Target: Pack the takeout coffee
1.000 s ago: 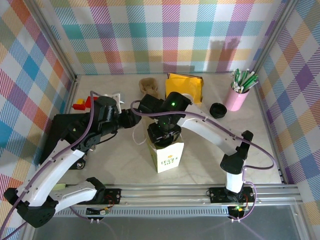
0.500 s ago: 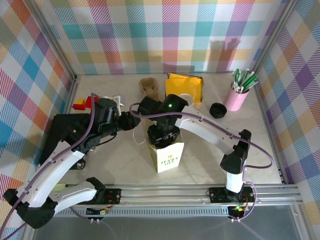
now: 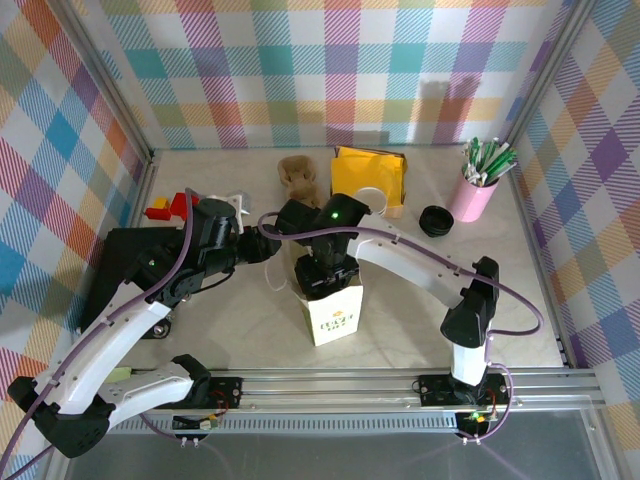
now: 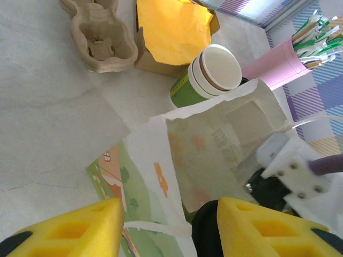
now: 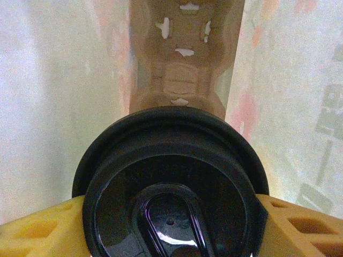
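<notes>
In the bag (image 5: 53, 80), takeout coffee (image 5: 171, 187) (body hidden)

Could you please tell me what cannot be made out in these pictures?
- The takeout coffee: right wrist view, its black lid hides the cup's sides and base.
- Whether it rests in the cup carrier: same view, hidden under that lid.
- The paper bag inside: top view, covered by the right arm.

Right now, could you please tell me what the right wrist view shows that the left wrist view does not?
Right wrist view: the coffee cup, black lid up, held by the right gripper, and a brown cardboard carrier beyond it. Left wrist view: stacked cups, a pink cup of sticks, a box of yellow paper. Both: the white paper bag.
</notes>
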`<state>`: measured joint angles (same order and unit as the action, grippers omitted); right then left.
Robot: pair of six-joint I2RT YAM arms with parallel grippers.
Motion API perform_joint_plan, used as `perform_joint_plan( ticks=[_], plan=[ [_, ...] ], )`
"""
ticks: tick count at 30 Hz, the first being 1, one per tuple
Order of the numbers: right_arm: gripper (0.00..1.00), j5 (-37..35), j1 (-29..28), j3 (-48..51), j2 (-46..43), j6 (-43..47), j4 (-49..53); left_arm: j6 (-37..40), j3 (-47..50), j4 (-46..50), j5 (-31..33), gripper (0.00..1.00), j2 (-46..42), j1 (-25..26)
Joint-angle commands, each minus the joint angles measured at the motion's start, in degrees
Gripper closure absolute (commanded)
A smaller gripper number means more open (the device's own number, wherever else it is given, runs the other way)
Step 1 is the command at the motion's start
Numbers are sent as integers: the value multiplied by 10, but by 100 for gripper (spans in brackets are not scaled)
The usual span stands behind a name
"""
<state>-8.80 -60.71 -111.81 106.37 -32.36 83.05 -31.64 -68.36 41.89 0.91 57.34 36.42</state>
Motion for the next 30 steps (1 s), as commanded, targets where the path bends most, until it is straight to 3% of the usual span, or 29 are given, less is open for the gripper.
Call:
perform_joint_plan(
  ticks=[1,30],
  plan=[
    [50,10,3,19,-12,-7,-10,13,8,-1,2,51,-13,-8],
    [50,18,6,111,-20,-40,-78,8,29,-8,1,49,-25,-8]
  ],
)
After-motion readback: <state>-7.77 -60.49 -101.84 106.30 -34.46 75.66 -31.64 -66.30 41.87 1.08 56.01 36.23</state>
